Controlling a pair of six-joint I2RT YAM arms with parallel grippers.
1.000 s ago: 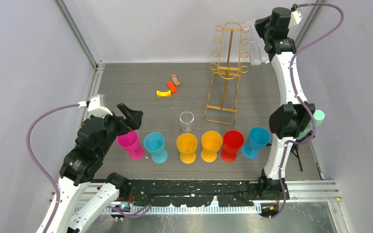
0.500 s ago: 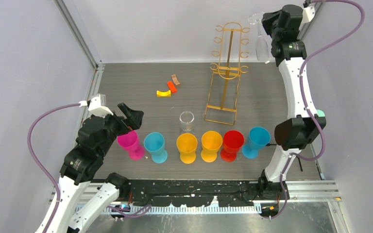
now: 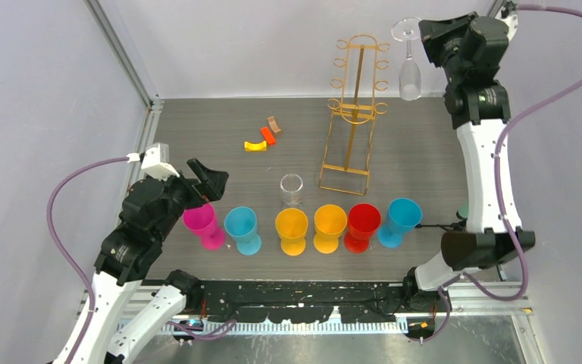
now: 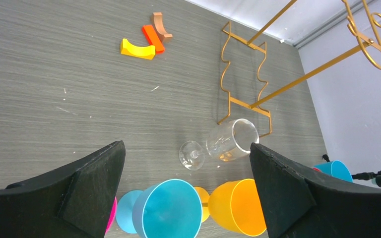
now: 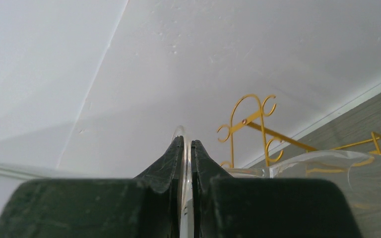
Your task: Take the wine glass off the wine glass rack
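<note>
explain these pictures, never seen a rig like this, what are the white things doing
Those are two robot arms bolted at the near edge of the table. One picture looks down from above and behind them; the other two come from wrist cameras, so the black wedges are each arm's own fingers. The right claw is shut on the foot of a clear wine glass, holding it bowl-down in the air beside the gold wire rack, apart from it. The left claw hangs open near a row of coloured goblets. Another clear glass stands upright, and three small blocks sit farther back.
</note>
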